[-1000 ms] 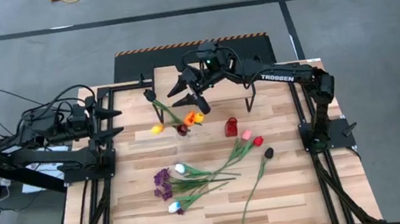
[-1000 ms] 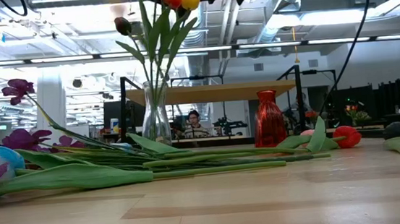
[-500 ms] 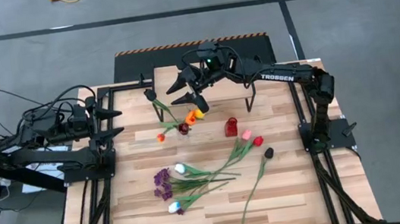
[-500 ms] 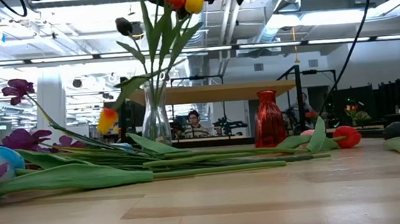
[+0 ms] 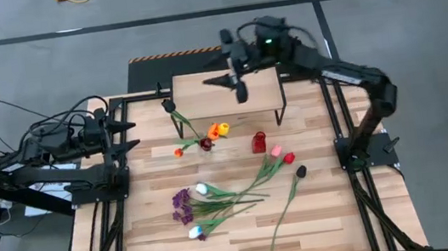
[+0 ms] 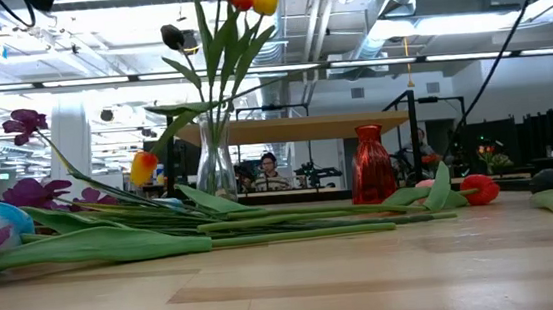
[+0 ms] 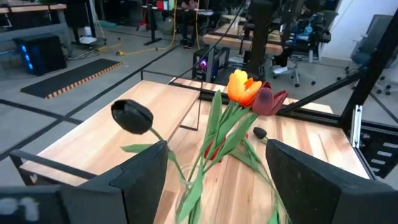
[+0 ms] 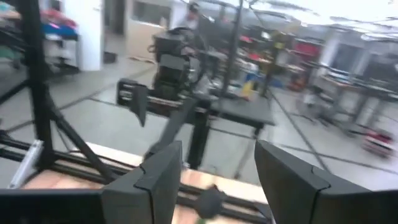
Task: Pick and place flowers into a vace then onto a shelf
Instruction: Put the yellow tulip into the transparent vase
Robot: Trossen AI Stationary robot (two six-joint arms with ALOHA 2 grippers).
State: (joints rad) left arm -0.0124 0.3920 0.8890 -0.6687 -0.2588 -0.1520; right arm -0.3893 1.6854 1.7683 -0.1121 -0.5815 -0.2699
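- Flowers are seen partly in a clear glass vase near the bench's middle; more tulips lie loose toward its near edge.
- The shelf stands at the far edge, a red vase just before it.
- The right tool hovers over the shelf, released, holding nothing.
- The left tool waits at the left edge, fingers spread, empty.
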